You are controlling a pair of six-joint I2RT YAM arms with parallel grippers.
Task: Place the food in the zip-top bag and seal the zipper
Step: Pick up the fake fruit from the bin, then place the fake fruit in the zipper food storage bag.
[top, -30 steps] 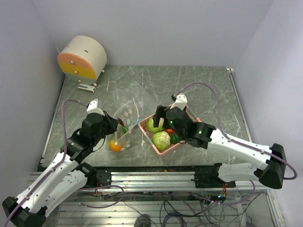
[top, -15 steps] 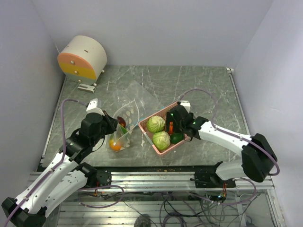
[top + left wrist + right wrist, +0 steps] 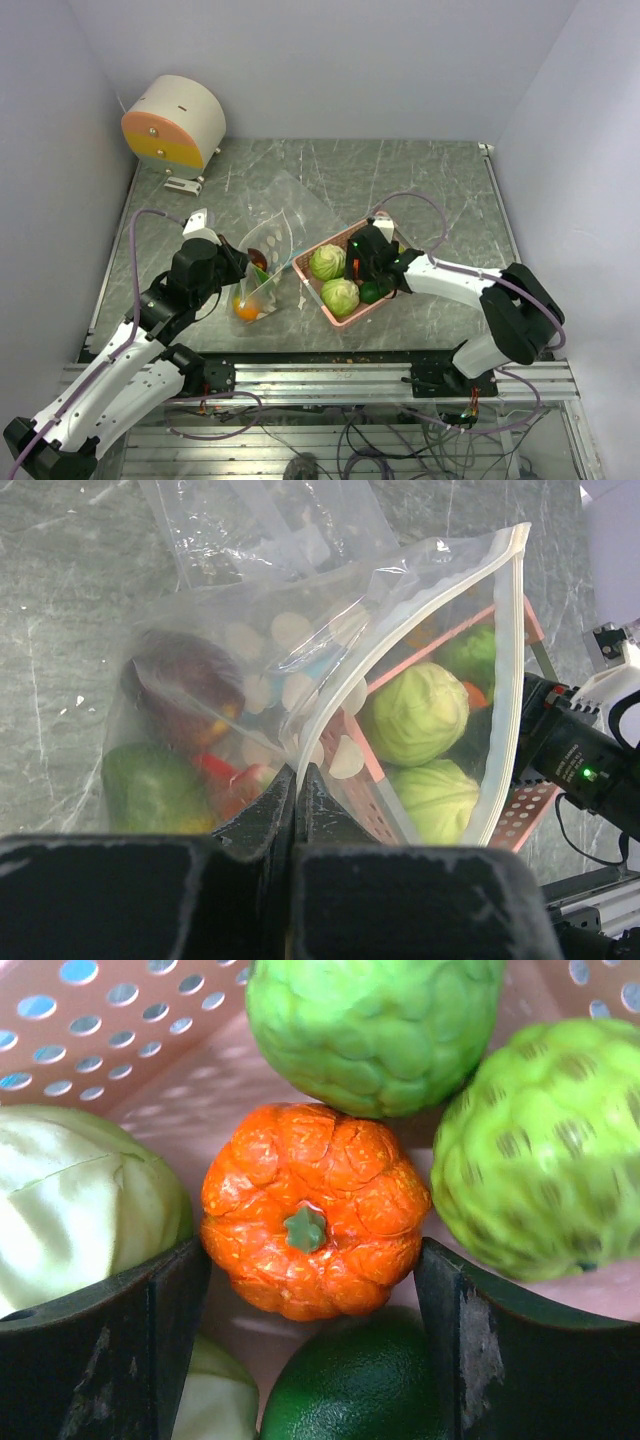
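Wrist views: right gripper (image 3: 310, 1285) fingers wide, orange fruit (image 3: 312, 1210) between them; left gripper (image 3: 297, 777) pinches zip-top bag (image 3: 420, 600).

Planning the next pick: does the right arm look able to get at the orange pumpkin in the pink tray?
Probably yes: the right gripper stands open with a finger on each side of the orange pumpkin, and nothing lies over it, though green pieces crowd close.

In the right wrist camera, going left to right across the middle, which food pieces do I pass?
Pale green cabbage-like ball → orange pumpkin-shaped piece with a green stem → lime-green bumpy fruit.
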